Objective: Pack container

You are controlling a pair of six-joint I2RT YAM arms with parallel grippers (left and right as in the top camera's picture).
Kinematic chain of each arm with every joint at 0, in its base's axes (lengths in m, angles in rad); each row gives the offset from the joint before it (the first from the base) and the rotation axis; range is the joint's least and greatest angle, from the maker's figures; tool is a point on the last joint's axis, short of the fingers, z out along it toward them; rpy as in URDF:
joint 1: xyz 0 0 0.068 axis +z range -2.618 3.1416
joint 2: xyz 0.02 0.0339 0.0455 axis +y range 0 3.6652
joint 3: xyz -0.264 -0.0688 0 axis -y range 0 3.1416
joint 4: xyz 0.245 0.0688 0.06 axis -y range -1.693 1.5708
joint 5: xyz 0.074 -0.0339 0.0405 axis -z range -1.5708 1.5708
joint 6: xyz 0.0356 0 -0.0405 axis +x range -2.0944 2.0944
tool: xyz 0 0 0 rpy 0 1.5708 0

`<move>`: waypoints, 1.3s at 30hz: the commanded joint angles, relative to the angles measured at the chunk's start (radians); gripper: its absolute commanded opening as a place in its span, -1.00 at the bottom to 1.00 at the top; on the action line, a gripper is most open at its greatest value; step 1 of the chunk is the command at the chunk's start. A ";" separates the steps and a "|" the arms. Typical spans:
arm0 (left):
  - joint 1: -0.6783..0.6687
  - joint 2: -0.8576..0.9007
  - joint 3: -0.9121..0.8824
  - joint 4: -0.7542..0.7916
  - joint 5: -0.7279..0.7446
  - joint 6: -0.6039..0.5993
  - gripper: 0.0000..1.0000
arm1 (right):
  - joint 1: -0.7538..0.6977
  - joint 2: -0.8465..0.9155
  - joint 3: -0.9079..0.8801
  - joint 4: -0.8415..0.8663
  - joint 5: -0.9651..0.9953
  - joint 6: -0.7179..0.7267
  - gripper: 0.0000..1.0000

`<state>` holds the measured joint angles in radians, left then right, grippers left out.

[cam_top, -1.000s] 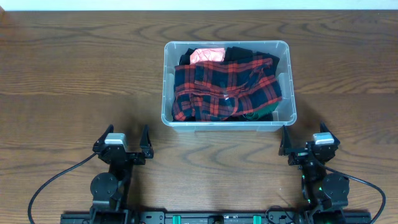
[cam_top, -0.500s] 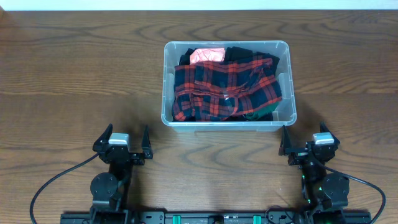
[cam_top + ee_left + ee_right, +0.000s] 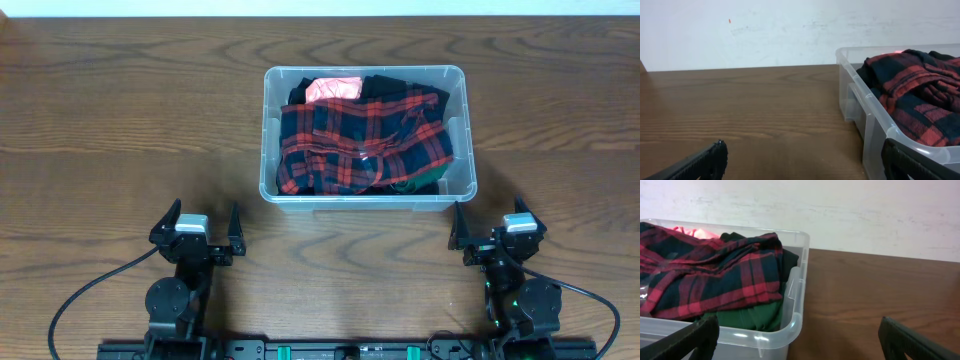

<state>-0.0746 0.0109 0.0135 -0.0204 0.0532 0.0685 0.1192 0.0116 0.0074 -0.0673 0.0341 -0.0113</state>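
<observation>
**Overhead view.** One clear container [image 3: 368,201] stands on the bench [image 3: 120,120], ahead of and between my two tools, touched by neither. Inside I count four fabrics:
- one red-and-black plaid cloth [image 3: 350,140] on top
- one pink piece [image 3: 333,89] at the far wall
- one black piece [image 3: 395,85] beside the pink one
- one green piece [image 3: 418,184] in the near right corner

The left tool [image 3: 203,218] and the right tool [image 3: 489,220] rest at the near edge. Each has its jaws spread wide and grips nothing.
</observation>
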 commanded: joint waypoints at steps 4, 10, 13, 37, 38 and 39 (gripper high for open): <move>0.004 -0.007 -0.010 -0.046 0.007 0.014 0.96 | -0.010 -0.006 -0.002 -0.004 0.007 -0.009 0.99; 0.004 -0.007 -0.010 -0.046 0.007 0.014 0.96 | -0.010 -0.006 -0.002 -0.004 0.007 -0.009 0.98; 0.006 -0.010 -0.010 -0.046 0.007 0.014 0.96 | -0.010 -0.006 -0.002 -0.004 0.007 -0.009 0.98; 0.041 -0.010 -0.010 -0.046 0.007 0.014 0.96 | -0.010 -0.006 -0.002 -0.003 0.007 -0.009 0.98; 0.041 -0.010 -0.010 -0.046 0.007 0.014 0.96 | -0.010 -0.006 -0.002 -0.004 0.007 -0.009 0.99; 0.041 -0.010 -0.010 -0.046 0.007 0.014 0.96 | -0.010 -0.006 -0.002 -0.004 0.007 -0.009 0.99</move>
<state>-0.0399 0.0109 0.0135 -0.0204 0.0532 0.0689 0.1188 0.0116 0.0074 -0.0673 0.0341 -0.0113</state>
